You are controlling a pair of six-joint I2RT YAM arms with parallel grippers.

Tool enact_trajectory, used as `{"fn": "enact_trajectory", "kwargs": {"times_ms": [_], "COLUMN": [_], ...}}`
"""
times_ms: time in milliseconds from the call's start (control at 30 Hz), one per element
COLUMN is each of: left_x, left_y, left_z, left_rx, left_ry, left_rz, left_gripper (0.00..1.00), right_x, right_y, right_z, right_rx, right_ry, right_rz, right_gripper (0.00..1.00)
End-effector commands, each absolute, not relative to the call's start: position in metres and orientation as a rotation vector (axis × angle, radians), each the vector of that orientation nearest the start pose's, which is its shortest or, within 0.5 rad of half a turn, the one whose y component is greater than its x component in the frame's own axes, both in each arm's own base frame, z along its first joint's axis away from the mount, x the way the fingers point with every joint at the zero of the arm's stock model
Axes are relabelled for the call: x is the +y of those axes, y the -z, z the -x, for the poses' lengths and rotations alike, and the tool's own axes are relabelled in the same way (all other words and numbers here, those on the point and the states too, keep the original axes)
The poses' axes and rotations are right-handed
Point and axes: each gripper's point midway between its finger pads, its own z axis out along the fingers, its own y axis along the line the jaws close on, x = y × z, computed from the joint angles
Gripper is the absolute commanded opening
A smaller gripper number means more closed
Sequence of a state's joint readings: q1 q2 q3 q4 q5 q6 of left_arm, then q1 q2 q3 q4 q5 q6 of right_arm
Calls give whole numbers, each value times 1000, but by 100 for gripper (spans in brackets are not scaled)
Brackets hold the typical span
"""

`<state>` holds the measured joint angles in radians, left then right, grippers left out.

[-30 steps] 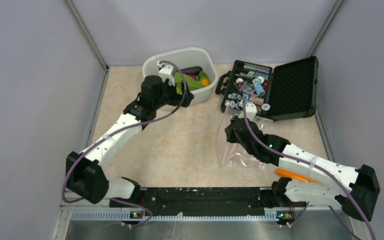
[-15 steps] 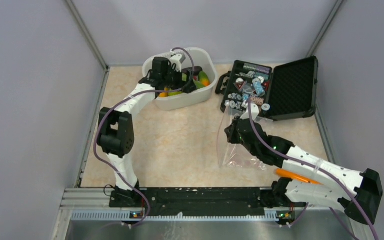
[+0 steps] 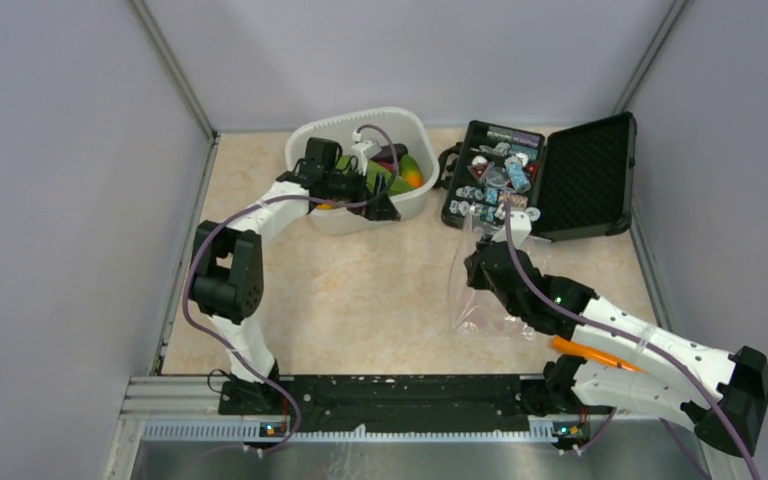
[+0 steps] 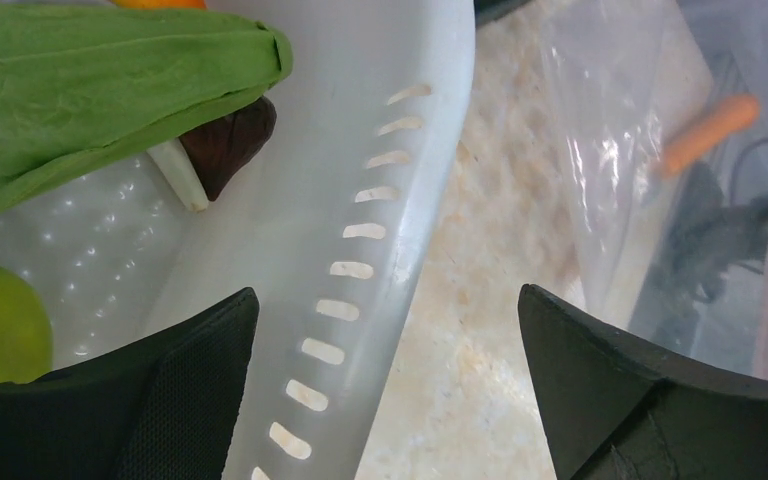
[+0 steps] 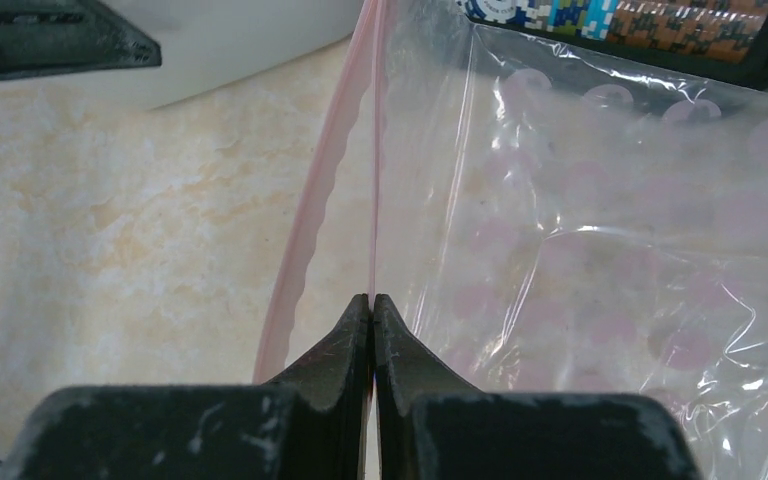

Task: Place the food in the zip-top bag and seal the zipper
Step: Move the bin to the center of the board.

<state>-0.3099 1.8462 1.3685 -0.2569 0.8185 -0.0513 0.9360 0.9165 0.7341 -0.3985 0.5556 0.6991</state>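
Right wrist view: the right end effector (image 5: 372,305) is pressed together on one lip of the zip-top bag (image 5: 600,250), right on the pink zipper (image 5: 312,215), at the frame's centre. The film looks thin, limp and slippery (only that stiffer strip seems a sound place to hold it). The left end effector (image 4: 388,300), spread wide, hangs over the rim of the white tub (image 4: 360,100). The food lies inside it, with the leafy piece (image 4: 90,80) at upper left, probably light and soft.

A beige, marble-patterned table top (image 3: 360,290) is bounded by grey walls. Towards its far edge a white, slotted plastic tub (image 3: 352,222) is set, with an open black hard case (image 3: 585,175) just to its right. In front of the case, a clear, crinkly zip-top plastic bag (image 3: 475,300) appears to be partly rested on the surface.
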Motion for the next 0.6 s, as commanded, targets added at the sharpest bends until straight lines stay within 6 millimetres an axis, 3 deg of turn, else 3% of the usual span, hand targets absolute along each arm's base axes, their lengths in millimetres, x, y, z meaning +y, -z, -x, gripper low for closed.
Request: {"fn": "enact_trajectory", "kwargs": {"times_ms": [0, 167, 233, 433, 567], "left_x": [-271, -302, -309, -331, -323], "left_y": [-158, -143, -140, -160, -180], "left_z": [-336, -275, -258, -239, -251], "left_rx": [2175, 2211, 2254, 2163, 2103], "left_ry": [1241, 1208, 1214, 1285, 1181], "left_rz": [-818, -1010, -1012, -871, -777], "left_gripper": [98, 97, 96, 94, 96], "right_x": [176, 159, 154, 143, 136], "right_y": [-201, -197, -194, -188, -188], "right_z": [-237, -240, -240, -233, -230], "right_rx": [2017, 2023, 2030, 2054, 2084], "right_ry": [-359, -275, -259, -226, -162], "right_rz": [-124, -148, -152, -143, -115], "right_gripper": [0, 0, 0, 0, 0]}}
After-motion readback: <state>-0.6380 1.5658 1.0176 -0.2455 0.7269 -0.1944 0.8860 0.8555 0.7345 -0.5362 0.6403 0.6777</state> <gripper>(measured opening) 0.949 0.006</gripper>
